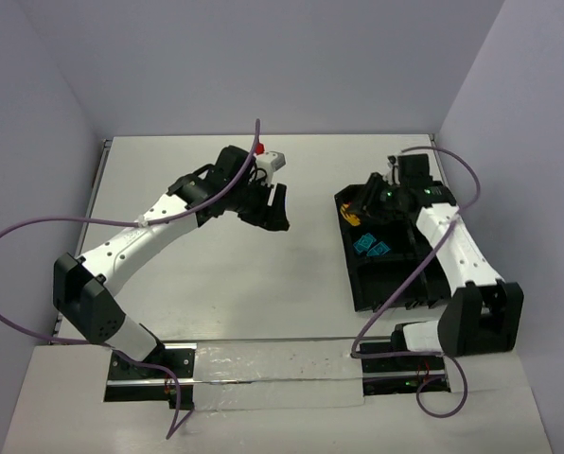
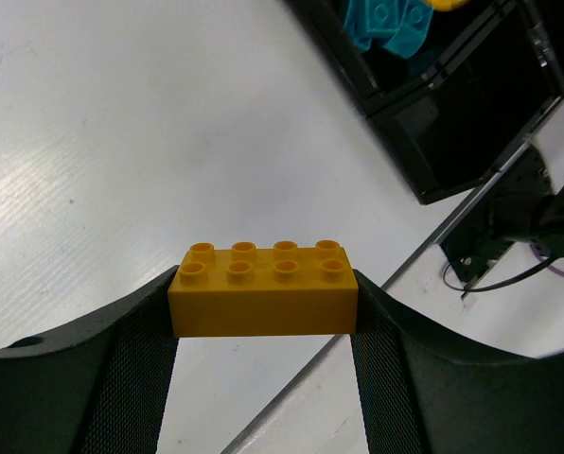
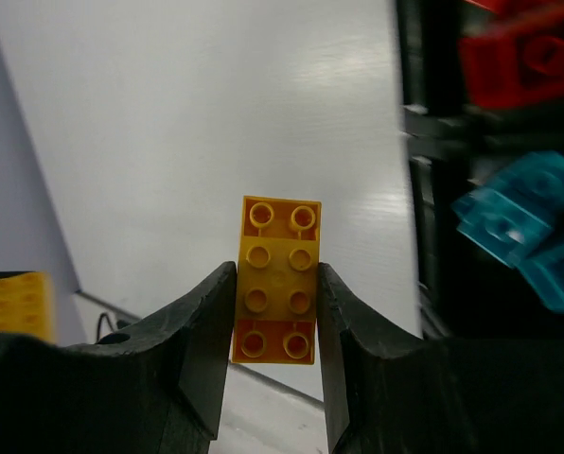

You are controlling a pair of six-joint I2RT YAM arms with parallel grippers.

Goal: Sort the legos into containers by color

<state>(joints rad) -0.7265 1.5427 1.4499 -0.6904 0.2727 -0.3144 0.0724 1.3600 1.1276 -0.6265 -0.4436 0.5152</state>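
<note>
Yellow lego [image 2: 263, 288] is clamped in the left pincer [image 2: 265, 317] over the counter [image 2: 121, 142], with the tray [image 2: 471, 132] ahead to its right and a second lego [image 3: 277, 274] clamped in the right pincer [image 3: 276, 322] beside the tray: mid-carry, and next each likely needs moving to where yellow belongs, then opening.

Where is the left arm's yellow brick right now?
The yellow brick is clamped in the left tool, over the white table, left of the black tray in the top view.

Yellow brick [image 2: 263, 305]: smooth plastic, soft sheen. Second yellow brick [image 3: 277, 284]: same plastic, glossier. Left hand [image 2: 265, 322] fingers [image 2: 135, 378]: matt black, mesh-textured pads. Bench [image 2: 121, 142]: white, matt, faintly streaked. Tray [image 2: 471, 132]: black plastic, glossy. Cyan bricks [image 2: 386, 24]: smooth, shiny plastic.
</note>
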